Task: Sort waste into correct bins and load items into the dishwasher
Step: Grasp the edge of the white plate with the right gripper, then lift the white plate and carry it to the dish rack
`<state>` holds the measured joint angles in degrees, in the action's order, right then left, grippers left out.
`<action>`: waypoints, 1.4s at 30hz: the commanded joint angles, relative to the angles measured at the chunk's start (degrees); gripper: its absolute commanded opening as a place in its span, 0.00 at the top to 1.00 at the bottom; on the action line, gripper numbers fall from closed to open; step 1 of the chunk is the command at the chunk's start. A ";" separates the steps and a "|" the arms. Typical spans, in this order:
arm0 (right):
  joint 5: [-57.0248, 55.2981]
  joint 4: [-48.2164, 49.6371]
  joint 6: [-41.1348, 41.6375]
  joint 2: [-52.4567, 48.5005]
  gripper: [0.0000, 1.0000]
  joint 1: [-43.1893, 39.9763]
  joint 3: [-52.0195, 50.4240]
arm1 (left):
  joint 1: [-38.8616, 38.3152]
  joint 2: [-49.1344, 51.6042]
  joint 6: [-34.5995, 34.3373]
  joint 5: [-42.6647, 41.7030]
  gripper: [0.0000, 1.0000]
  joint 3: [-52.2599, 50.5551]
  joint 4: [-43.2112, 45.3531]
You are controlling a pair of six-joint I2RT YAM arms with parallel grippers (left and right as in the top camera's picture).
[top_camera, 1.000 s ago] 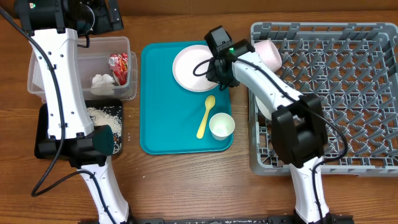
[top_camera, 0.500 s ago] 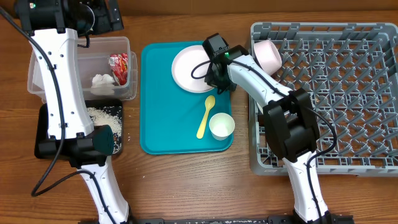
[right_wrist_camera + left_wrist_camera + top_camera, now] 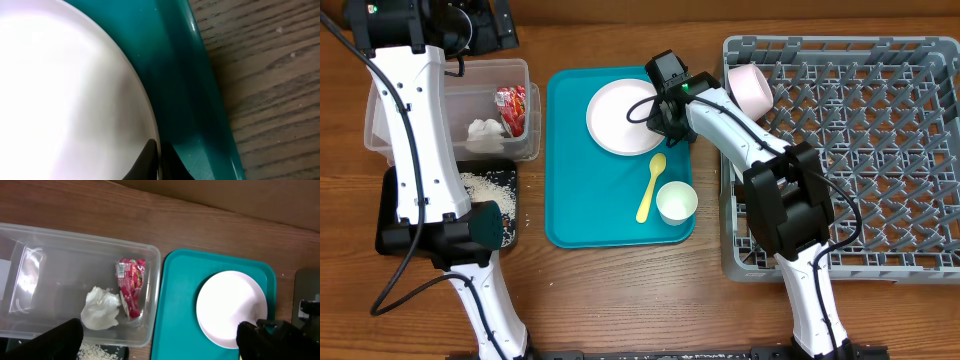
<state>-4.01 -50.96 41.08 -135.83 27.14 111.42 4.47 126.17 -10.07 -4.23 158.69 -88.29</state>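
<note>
Here the right gripper [image 3: 159, 161] is at the right edge of the plate [image 3: 623, 118], which lies on the teal tray [image 3: 570, 200], in its upper half. In the right wrist view its two dark fingertips [image 3: 145, 160] stand close together with the rim of the plate between them, one over the white surface and one over the tray, so it looks clamped on that rim (only the very tips show).

The left gripper [image 3: 160, 337] hangs high above the border between the tub [image 3: 525, 110] and the tray. Its fingers [image 3: 55, 340] are wide apart and hold nothing.

In the tub lie the red wrapper [image 3: 510, 108] and, just beside it, the napkin [image 3: 485, 130]. The tub stands left of the tray. Below it is the black tray [image 3: 390, 215], partly hidden under the left arm, with rice [image 3: 485, 185] scattered in it.

Lower on the teal tray, the yellow spoon [image 3: 651, 187] lies at a slant below the plate, and the cup [image 3: 676, 201] stands upright just to its right, near the tray's lower right corner.

The rack [image 3: 880, 150] fills the right side of the table. One bowl [image 3: 752, 88] rests tilted in its upper left corner, close to the right arm.
</note>
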 commanded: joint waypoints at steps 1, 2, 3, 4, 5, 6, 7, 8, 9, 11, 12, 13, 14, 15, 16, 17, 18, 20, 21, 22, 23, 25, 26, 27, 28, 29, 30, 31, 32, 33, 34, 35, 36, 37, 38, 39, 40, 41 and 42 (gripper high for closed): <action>0.07 -1.33 -5.49 -0.09 0.96 0.11 3.96 | -0.37 -0.81 1.29 0.37 0.00 -0.09 -0.02; 0.04 -1.97 -7.43 0.46 0.96 0.11 5.38 | -0.37 -0.81 1.29 0.37 0.00 -0.09 -0.02; -0.04 -2.84 -9.53 0.96 0.96 0.11 7.02 | -0.37 -0.81 1.27 0.37 0.00 -0.09 -0.02; -0.61 -4.42 -11.32 1.57 0.96 0.11 9.22 | -0.37 -0.81 1.29 0.37 0.00 -0.09 -0.02; -1.70 -5.95 -12.52 1.99 0.96 0.11 11.19 | -0.37 -0.81 1.29 0.37 0.00 -0.09 -0.02; -3.28 -7.56 -13.62 2.47 0.96 0.11 13.14 | -0.37 -0.81 1.29 0.37 0.00 -0.09 -0.02; -5.73 -9.38 -14.56 2.95 0.96 0.13 15.23 | -0.37 -0.81 1.29 0.37 0.00 -0.09 -0.02; -8.35 -10.95 -14.60 3.37 0.96 0.17 16.94 | -0.37 -0.81 1.29 0.37 0.00 -0.09 -0.02; -10.86 -12.46 -14.60 3.78 0.96 0.17 18.45 | -0.37 -0.81 1.29 0.37 0.00 -0.09 -0.02; -15.67 -15.80 -14.60 5.11 0.96 0.15 21.24 | -0.37 -0.81 1.29 0.37 0.00 -0.09 -0.02; -16.90 -16.90 -14.58 5.77 0.96 0.07 21.86 | -0.37 -0.81 1.29 0.37 0.00 -0.09 -0.02; -17.77 -18.12 -14.58 6.71 0.96 -0.17 22.34 | -0.37 -0.81 1.29 0.37 0.00 -0.09 -0.02; -18.03 -19.26 -14.56 7.76 0.96 -0.37 22.60 | -0.37 -0.81 1.27 0.37 0.00 -0.09 -0.02; -18.01 -20.33 -14.53 9.18 0.96 -0.70 22.60 | -0.37 -0.81 1.29 0.37 0.00 -0.09 -0.02; -18.05 -21.20 -14.53 10.29 0.96 -1.01 22.60 | -0.37 -0.81 1.29 0.37 0.00 -0.09 -0.02; -18.51 -22.08 -14.51 11.58 0.96 -1.33 22.60 | -0.37 -0.81 1.29 0.37 0.00 -0.09 -0.02; -19.67 -23.10 -14.36 13.14 0.96 -1.79 22.60 | -0.37 -0.81 1.29 0.37 0.00 -0.09 -0.02; -22.69 -24.85 -13.86 16.02 0.96 -2.69 22.60 | -0.37 -0.81 1.29 0.37 0.00 -0.09 -0.02; -24.20 -25.62 -13.86 17.55 0.96 -3.17 22.60 | -0.37 -0.81 1.29 0.37 0.00 -0.09 -0.02; -25.81 -26.40 -13.86 19.12 0.96 -3.69 22.60 | -0.37 -0.81 1.29 0.37 0.00 -0.09 -0.02; -28.13 -27.32 -13.86 21.00 0.96 -4.24 22.60 | -0.37 -0.81 1.29 0.37 0.00 -0.09 -0.02; -32.76 -29.05 -13.84 23.96 0.96 -5.18 22.60 | -0.37 -0.81 1.29 0.37 0.00 -0.09 -0.02; -36.02 -30.12 -13.81 25.53 0.96 -5.68 22.60 | -0.37 -0.81 1.29 0.37 0.00 -0.09 -0.02; -39.21 -31.17 -13.20 26.71 0.96 -6.16 22.60 | -0.37 -0.81 1.29 0.37 0.00 -0.09 -0.02; -42.53 -32.39 -12.28 27.71 0.96 -6.67 22.60 | -0.37 -0.81 1.29 0.37 0.00 -0.09 -0.02; -46.07 -33.88 -11.89 28.72 0.96 -7.45 22.60 | -0.37 -0.81 1.29 0.37 0.00 -0.09 -0.02; -48.19 -35.04 -11.19 29.31 0.96 -8.20 22.60 | -0.37 -0.81 1.29 0.37 0.00 -0.09 -0.02; -49.77 -36.04 -10.05 29.59 0.96 -8.92 22.58 | -0.37 -0.81 1.29 0.37 0.00 -0.09 -0.02; -51.06 -37.16 -8.87 29.77 0.96 -9.92 22.58 | -0.37 -0.81 1.29 0.37 0.00 -0.09 -0.02; -52.00 -38.25 -7.76 29.77 0.96 -10.99 22.58 | -0.37 -0.81 1.29 0.37 0.00 -0.09 -0.02; -53.20 -39.26 -6.29 29.75 0.96 -12.48 22.08 | -0.37 -0.81 1.29 0.37 0.00 -0.09 -0.02; -54.07 -39.45 -5.40 29.75 0.96 -13.42 21.33 | -0.37 -0.81 1.29 0.37 0.00 -0.09 -0.02; -55.06 -39.47 -4.83 29.75 0.96 -14.43 20.24 | -0.37 -0.81 1.29 0.37 0.00 -0.09 -0.02; -56.15 -39.15 -4.79 29.75 0.96 -15.34 18.97 | -0.37 -0.81 1.29 0.37 0.00 -0.09 -0.02; -57.59 -38.18 -4.79 29.73 0.96 -16.22 17.00 | -0.37 -0.81 1.29 0.37 0.00 -0.09 -0.02; -58.66 -37.09 -4.81 29.73 0.96 -16.83 15.10 | -0.37 -0.81 1.29 0.37 0.00 -0.09 -0.02; -59.67 -35.85 -4.81 29.73 0.96 -17.25 13.05 | -0.37 -0.81 1.29 0.37 0.00 -0.09 -0.02; -60.48 -34.32 -4.90 29.73 0.96 -17.53 10.93 | -0.37 -0.81 1.29 0.37 0.00 -0.09 -0.02; -60.52 -32.46 -5.88 29.73 0.96 -17.57 8.74 | -0.37 -0.81 1.29 0.37 0.00 -0.09 -0.02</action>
<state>-59.57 -85.19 34.46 -105.65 9.54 123.85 4.47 126.17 -10.04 -4.23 158.69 -88.29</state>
